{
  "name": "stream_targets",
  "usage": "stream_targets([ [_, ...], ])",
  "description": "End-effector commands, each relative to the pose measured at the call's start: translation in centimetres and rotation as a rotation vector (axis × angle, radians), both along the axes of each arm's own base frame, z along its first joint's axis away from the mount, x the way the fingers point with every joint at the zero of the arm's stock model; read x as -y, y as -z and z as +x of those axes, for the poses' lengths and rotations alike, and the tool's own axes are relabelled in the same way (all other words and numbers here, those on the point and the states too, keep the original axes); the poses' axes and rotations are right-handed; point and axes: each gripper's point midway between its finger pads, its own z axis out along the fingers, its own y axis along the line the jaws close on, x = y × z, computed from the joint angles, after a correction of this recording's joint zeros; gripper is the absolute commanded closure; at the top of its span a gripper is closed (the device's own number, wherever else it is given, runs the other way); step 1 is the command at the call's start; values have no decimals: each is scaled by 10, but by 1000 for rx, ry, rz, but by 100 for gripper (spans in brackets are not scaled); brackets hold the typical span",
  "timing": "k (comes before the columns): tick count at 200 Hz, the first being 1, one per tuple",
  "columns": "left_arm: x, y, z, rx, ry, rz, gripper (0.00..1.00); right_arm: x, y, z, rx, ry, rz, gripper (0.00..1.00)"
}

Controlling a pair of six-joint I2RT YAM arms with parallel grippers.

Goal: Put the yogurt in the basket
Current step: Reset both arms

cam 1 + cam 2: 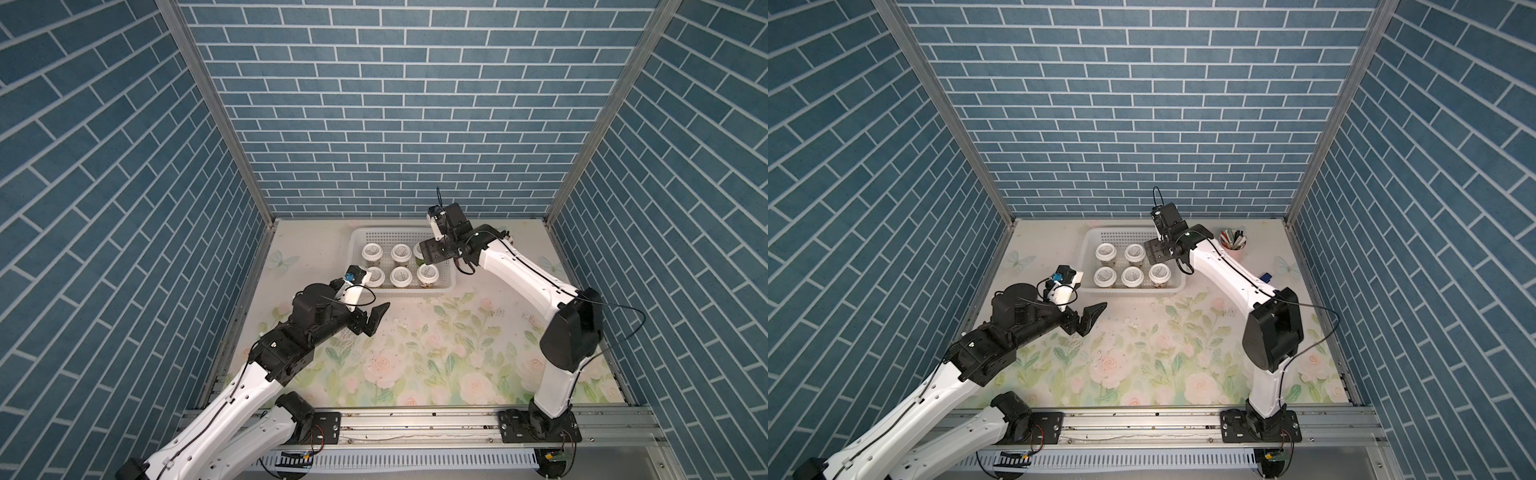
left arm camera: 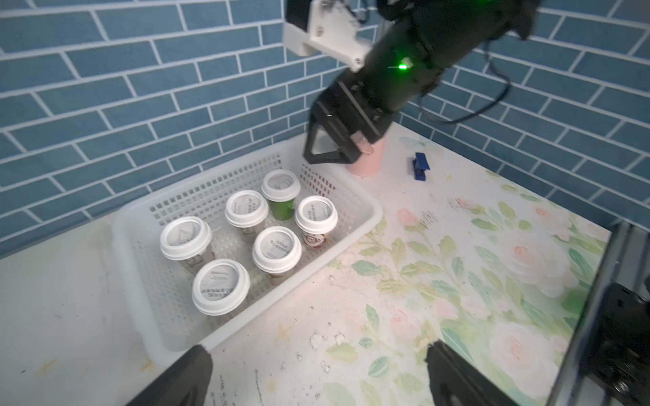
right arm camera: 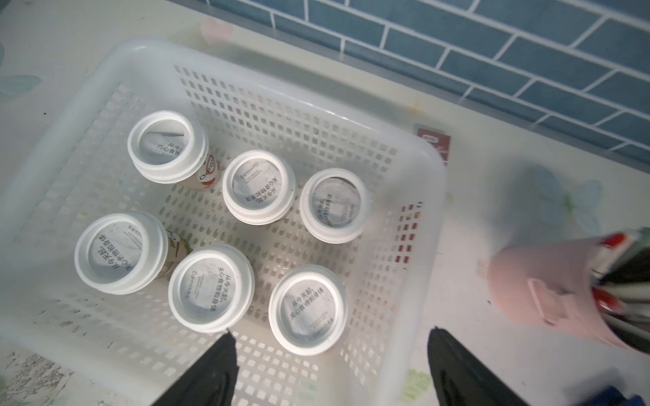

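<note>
The white perforated basket (image 1: 390, 230) (image 1: 1121, 230) stands at the back of the table. Several white-lidded yogurt cups (image 2: 280, 185) (image 3: 307, 309) stand upright inside it in two rows. My right gripper (image 1: 429, 255) (image 3: 330, 337) hangs open over the basket's right end with nothing between its fingers. In the right wrist view one finger is over the basket floor and the other is outside the wall. In both top views it hides part of the far right cup. My left gripper (image 1: 376, 320) (image 2: 316, 351) is open and empty above the floral cloth, just in front of the basket's left corner.
A pink cup of pens (image 1: 1233, 241) (image 3: 548, 288) stands right of the basket, close to the right gripper. A small blue clip (image 2: 419, 166) lies in front of it. A dark red packet (image 3: 434, 140) lies along the basket's right side. Blue brick walls close three sides.
</note>
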Motion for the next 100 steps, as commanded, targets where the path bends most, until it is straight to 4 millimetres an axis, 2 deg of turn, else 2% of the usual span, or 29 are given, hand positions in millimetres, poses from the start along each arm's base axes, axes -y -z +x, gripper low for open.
stream_targets([
  [1,-19,-25,23,53,-187,-66,0,34,-30,-3,160,92,-18,12],
  [17,-27,-35,33,77,-263,-87,0,57,-40,-16,267,130,-5,12],
  [36,-37,-63,41,161,-334,-126,0,87,-47,-35,393,168,6,11],
  [69,-76,-110,52,320,-559,-157,0,149,-33,-65,517,302,8,9],
  [84,-94,-123,54,385,-658,-140,0,174,-23,-79,556,358,17,9],
  [100,-109,-128,53,438,-715,-97,0,199,-15,-94,603,420,40,8],
])
